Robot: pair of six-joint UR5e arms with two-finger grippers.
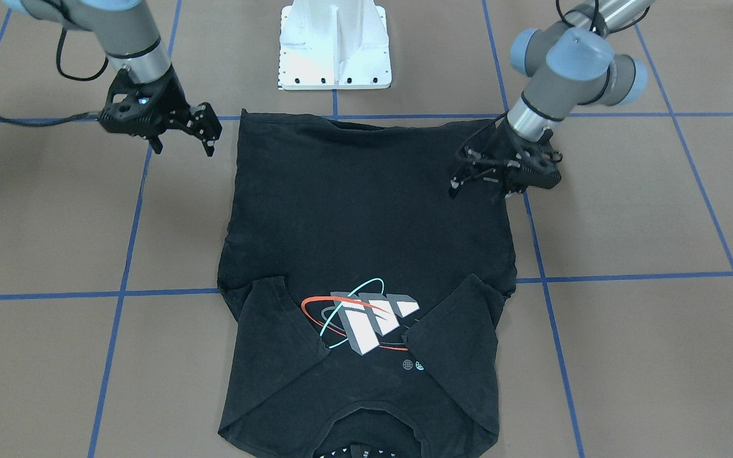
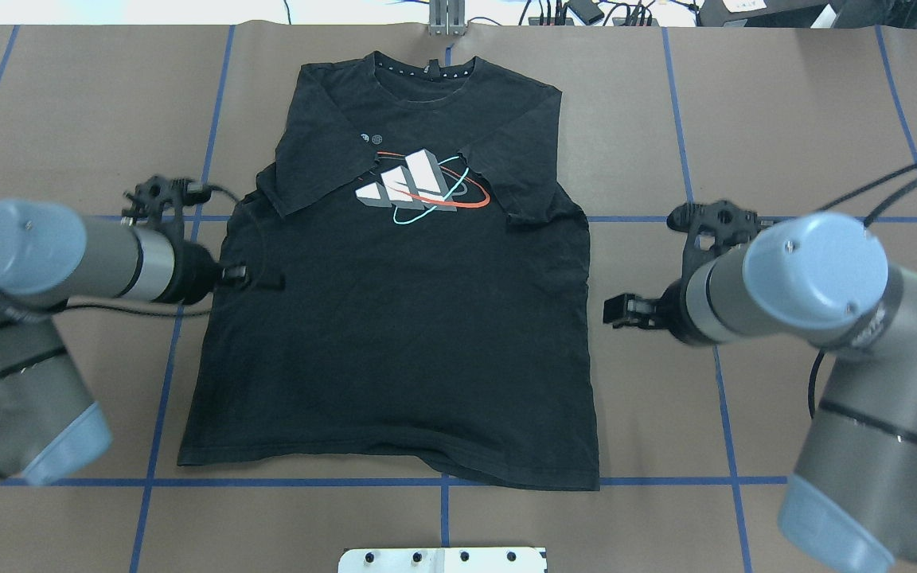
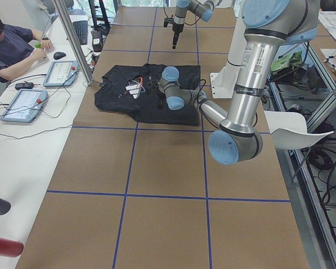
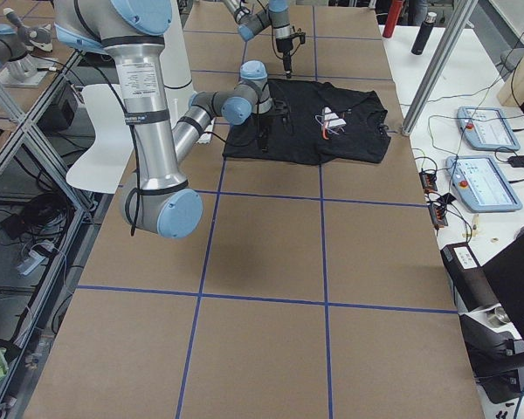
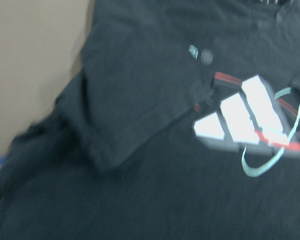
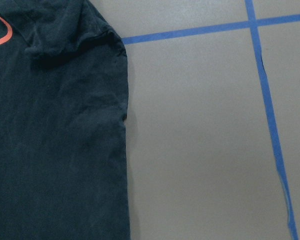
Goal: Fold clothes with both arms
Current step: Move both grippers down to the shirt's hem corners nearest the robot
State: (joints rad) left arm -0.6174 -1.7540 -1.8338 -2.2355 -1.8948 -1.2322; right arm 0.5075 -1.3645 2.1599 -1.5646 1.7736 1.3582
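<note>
Black t-shirt (image 2: 395,334) flat, chest graphic (image 2: 420,189) up, sleeves folded inward

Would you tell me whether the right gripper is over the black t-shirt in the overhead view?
No, the right gripper hangs over bare table beside the t-shirt, a clear gap from its side edge.
</note>
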